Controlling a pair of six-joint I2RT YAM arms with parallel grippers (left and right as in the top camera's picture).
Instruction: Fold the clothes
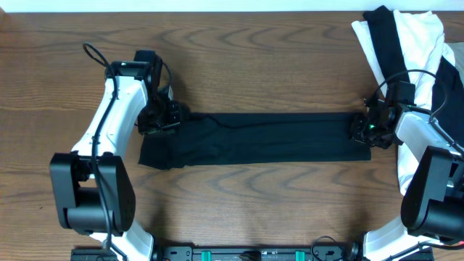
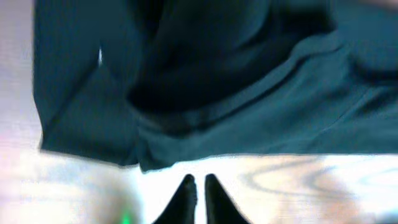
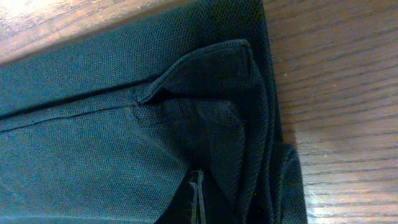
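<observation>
On the wooden table the black garment lies as a long band left to right, the left gripper closed and empty beside its left end, the right gripper closed at the other.

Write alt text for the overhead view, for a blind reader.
A black garment lies folded into a long strip across a wooden table, with the left gripper at one end and the right gripper at the other. A heap of black and white clothes sits in the far right corner.
</observation>
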